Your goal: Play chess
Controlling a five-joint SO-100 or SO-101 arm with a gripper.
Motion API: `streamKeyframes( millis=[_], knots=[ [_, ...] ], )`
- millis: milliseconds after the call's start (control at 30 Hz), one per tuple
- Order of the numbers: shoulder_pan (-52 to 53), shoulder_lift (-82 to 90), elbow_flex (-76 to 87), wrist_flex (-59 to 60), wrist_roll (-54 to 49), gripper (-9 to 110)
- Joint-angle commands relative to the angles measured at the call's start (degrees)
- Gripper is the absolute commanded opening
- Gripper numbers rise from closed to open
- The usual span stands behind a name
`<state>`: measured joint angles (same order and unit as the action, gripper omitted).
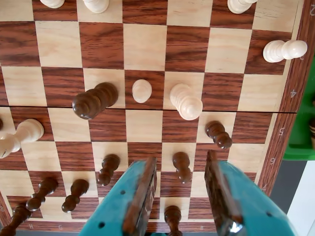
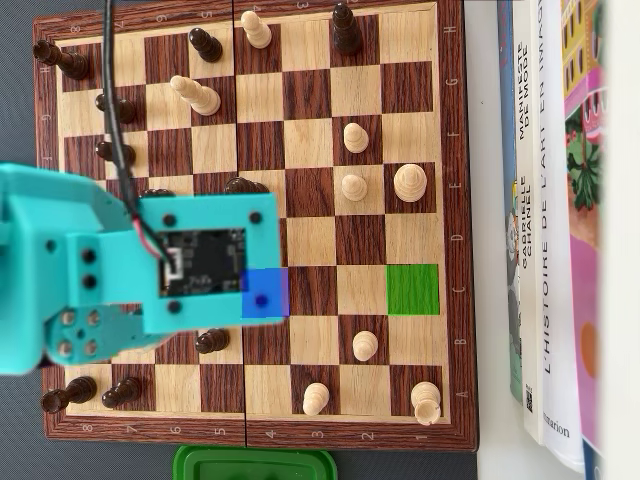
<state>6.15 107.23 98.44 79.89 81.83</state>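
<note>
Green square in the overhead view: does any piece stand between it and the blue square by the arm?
Nothing visible. Both squares between the blue square and green square are bare; the nearest white pawn sits one row lower.

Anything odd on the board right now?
Two squares are tinted in the overhead view: a green square near the right edge and a blue square partly under the arm. No piece looks toppled; the hand hangs open.

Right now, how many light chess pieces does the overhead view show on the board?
8 light pieces: one at the top edge, one upper left, three mid-right, three lower right. The arm may hide more.
</note>
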Motion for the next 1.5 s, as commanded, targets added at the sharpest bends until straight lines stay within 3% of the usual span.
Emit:
streamKeyframes(
  millis=[0, 667, 1467],
  knots=[
    [0.62, -1.05, -3.52, -1.32, 0.26, 15],
    [3.52, -15.21, -10.99, -1.23, -0.35, 15],
    [1.58, -16.17, -10.99, -1.41, 1.14, 15]
  ],
)
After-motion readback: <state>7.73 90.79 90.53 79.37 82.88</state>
